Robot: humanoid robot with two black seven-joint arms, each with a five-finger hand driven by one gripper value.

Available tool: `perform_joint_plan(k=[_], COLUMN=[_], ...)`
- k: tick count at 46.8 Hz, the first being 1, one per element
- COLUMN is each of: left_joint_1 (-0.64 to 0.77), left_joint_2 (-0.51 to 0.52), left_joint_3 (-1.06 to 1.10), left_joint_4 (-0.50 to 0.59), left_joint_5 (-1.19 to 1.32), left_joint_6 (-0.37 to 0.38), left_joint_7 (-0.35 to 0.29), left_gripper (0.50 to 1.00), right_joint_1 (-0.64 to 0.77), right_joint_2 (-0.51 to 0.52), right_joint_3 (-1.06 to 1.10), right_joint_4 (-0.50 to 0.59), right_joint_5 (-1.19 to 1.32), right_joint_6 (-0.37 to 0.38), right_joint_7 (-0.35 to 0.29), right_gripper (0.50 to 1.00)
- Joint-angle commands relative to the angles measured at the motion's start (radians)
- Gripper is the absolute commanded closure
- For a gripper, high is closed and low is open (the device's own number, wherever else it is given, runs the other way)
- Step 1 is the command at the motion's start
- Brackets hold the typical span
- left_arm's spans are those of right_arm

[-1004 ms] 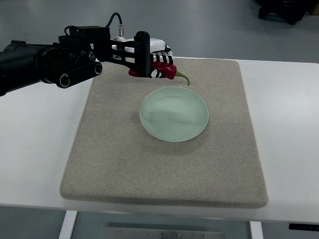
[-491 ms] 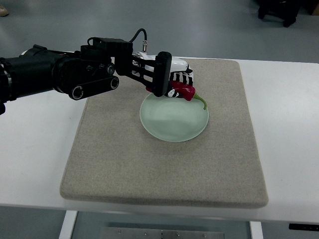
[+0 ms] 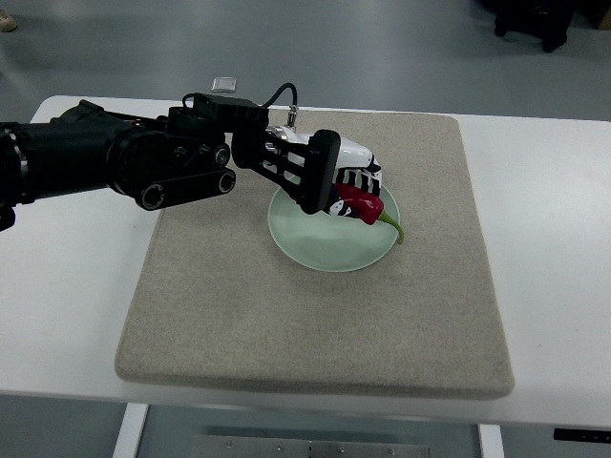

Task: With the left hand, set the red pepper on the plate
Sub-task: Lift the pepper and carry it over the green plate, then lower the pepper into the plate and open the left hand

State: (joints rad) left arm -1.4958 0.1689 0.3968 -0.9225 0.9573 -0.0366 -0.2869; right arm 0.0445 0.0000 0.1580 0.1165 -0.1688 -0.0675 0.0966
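While its fingers stay clamped on the red pepper (image 3: 361, 202), the left hand (image 3: 336, 181) has moved from the mat's (image 3: 239, 315) far edge to over the pale green plate (image 3: 325, 248) — green stem overhanging the right rim.

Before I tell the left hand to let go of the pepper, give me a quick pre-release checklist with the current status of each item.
1. Grip: left hand is closed on the red pepper. Ok.
2. Position: the pepper's body is over the plate, toward its right half. Ok.
3. Stem: the green stem reaches out to the plate's right rim and may overhang it. Not ok; shift slightly toward the centre.
4. Height: whether the pepper touches the plate or hangs above it. Cannot tell from this steep view.
5. Landing spot: the plate's visible surface holds nothing else. Ok.
6. Plate seating: it lies flat on the mat, away from the edges. Ok.
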Motion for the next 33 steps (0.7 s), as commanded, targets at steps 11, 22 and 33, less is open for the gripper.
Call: perform_joint_plan(k=[11, 22, 33], left_joint_1=[0.002, 0.003, 0.009], left_joint_2=[0.015, 0.034, 0.034], left_joint_3=[0.02, 0.034, 0.043], left_joint_4=[0.002, 0.002, 0.007], left_joint_5=[0.001, 0.001, 0.0], left_joint_6=[-0.003, -0.003, 0.0], left_joint_7=[0.0, -0.001, 0.0], left_gripper=[1.0, 1.0, 0.944], right_joint_1=[0.0, 0.0, 0.0], right_joint_2=[0.0, 0.0, 0.0], right_joint_3=[0.0, 0.0, 0.0], right_joint_4=[-0.001, 0.0, 0.0], right_joint_5=[0.0, 0.0, 0.0], right_joint_6=[0.002, 0.0, 0.0], right_joint_7=[0.0, 0.0, 0.0], right_gripper=[0.568, 0.568, 0.568])
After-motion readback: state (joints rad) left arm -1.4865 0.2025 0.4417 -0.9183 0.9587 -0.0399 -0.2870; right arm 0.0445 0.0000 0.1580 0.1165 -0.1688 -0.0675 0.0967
